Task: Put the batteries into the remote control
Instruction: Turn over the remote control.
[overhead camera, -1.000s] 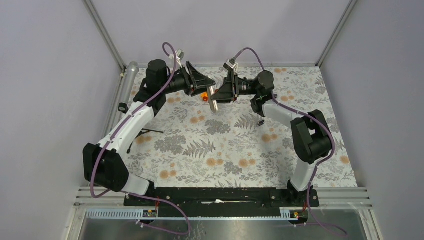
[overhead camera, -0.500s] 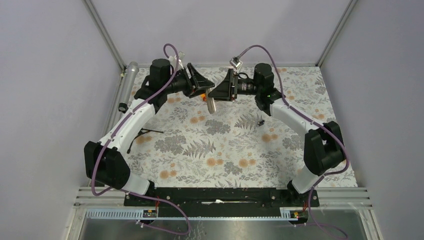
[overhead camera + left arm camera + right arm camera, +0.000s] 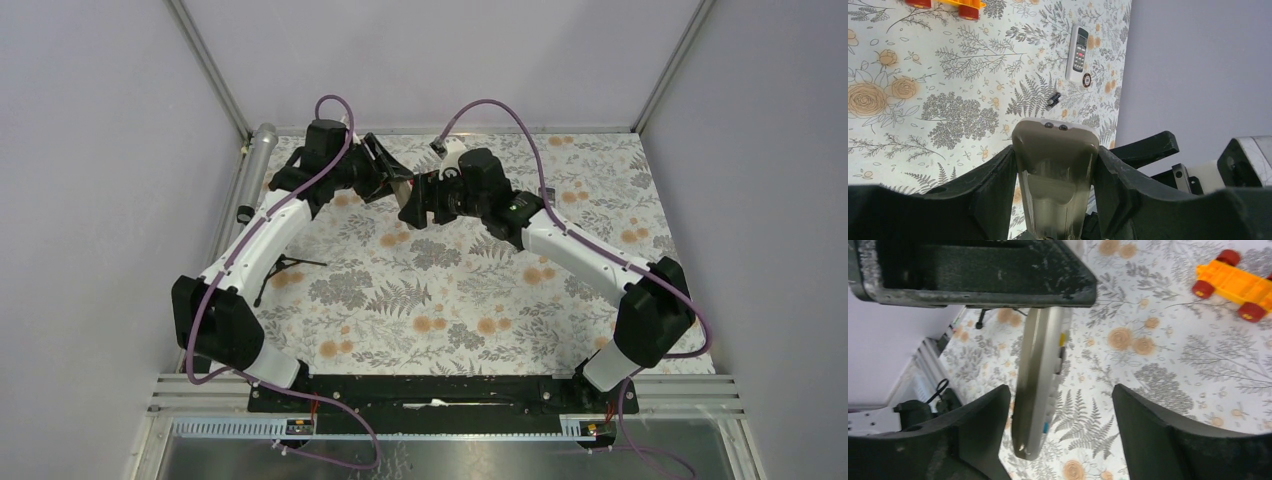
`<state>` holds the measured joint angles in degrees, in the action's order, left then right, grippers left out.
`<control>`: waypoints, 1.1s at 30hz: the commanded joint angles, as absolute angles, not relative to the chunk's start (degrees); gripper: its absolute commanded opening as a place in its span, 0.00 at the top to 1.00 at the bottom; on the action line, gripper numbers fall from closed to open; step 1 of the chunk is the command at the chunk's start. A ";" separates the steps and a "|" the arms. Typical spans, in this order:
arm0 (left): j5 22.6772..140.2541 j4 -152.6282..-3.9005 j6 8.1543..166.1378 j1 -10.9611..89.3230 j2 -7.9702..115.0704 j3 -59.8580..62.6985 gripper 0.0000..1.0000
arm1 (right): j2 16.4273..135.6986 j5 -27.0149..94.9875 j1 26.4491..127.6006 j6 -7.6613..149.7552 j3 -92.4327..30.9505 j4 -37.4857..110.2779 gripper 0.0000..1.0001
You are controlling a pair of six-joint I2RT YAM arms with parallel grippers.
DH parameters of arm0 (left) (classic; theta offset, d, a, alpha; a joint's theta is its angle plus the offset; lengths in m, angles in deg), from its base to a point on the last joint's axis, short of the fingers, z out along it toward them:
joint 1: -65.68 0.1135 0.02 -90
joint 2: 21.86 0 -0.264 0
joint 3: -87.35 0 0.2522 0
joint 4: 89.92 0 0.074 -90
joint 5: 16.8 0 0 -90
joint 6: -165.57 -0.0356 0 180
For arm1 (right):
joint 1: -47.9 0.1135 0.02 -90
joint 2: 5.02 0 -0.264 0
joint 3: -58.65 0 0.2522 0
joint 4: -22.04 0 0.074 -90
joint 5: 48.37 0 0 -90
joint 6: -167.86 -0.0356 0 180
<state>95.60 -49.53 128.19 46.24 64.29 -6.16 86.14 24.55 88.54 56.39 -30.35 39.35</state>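
1. Table (image 3: 450,300) under a grey-and-orange floral cloth, with both arms reaching toward its far middle.
2. Left arm (image 3: 262,232) and right arm (image 3: 575,250), white with black joints, bent inward from either side, wrists almost meeting above the cloth.
3. Left gripper (image 3: 1054,150) clamped on the remote control (image 3: 1055,175), one dark finger pressed against each long edge.
4. Right gripper (image 3: 1060,395) spread wide, fingers (image 3: 1168,435) flanking the remote control. Clear gap on one side; contact on the other side too close to call.
5. Remote control raised off the table in the left grip, grey-brown back turned to the left wrist camera, two small dark dots near its free end. Seen edge-on from the right wrist, small buttons along one side, reaching out from under a black finger of the other gripper.
6. White remote (image 3: 1078,52) with a dark button panel, flat on the cloth, well apart from the held one.
7. Orange toy cart (image 3: 1230,282) with red wheels, on the cloth, apart from both grippers.
8. Small black ring (image 3: 1087,80) just beside a corner of the white remote.
9. Tiny black piece (image 3: 1052,100) on the cloth, between the ring and the remote control, touching neither.
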 commanded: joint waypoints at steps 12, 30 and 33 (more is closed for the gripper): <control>96.40 -53.21 129.67 46.38 61.89 -6.95 0.69 | 86.59 21.28 88.48 54.52 -32.56 32.09 0.74; 138.09 -50.85 105.57 55.92 61.42 -16.01 0.02 | 89.73 -26.97 76.29 39.23 -44.26 28.96 0.80; 141.78 -56.08 107.90 56.01 59.52 -13.22 0.03 | 89.78 -29.54 76.28 40.49 -44.47 30.75 0.80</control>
<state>131.09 -52.26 110.15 56.03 61.76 -14.50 89.26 -19.67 75.93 39.51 -42.06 29.49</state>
